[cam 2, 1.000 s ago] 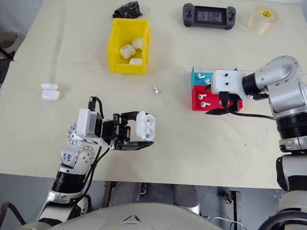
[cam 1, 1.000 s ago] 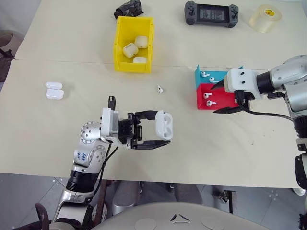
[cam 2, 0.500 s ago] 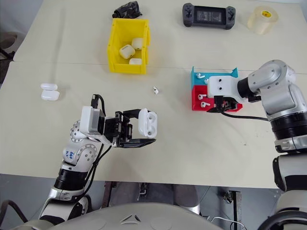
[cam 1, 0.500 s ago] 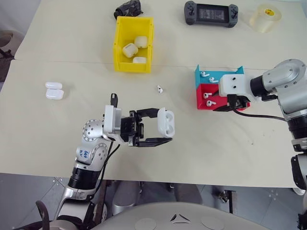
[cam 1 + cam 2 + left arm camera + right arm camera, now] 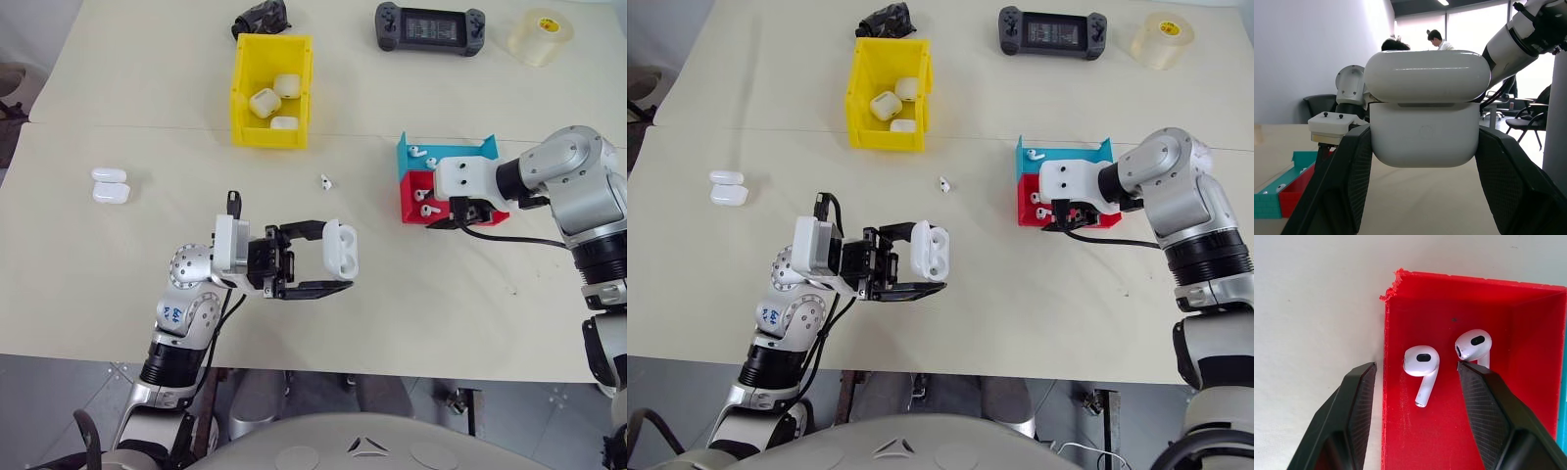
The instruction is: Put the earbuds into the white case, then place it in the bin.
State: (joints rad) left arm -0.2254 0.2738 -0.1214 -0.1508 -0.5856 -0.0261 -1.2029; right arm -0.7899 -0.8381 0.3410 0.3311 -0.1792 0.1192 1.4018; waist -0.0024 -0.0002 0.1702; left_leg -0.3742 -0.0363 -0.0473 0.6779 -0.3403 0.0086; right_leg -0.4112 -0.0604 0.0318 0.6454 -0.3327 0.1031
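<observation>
Right wrist view: right gripper [image 5: 1415,377] fingers half open w/ red tray [image 5: 1393,431] wall between, could snag; left gripper [image 5: 328,266] clamps white case [image 5: 341,251].

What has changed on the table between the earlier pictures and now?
The right gripper moved left and down over the red tray, its open fingers now straddling one earbud. It holds nothing yet. The left gripper stayed in place, shut on the white case. The yellow bin is unchanged.
</observation>
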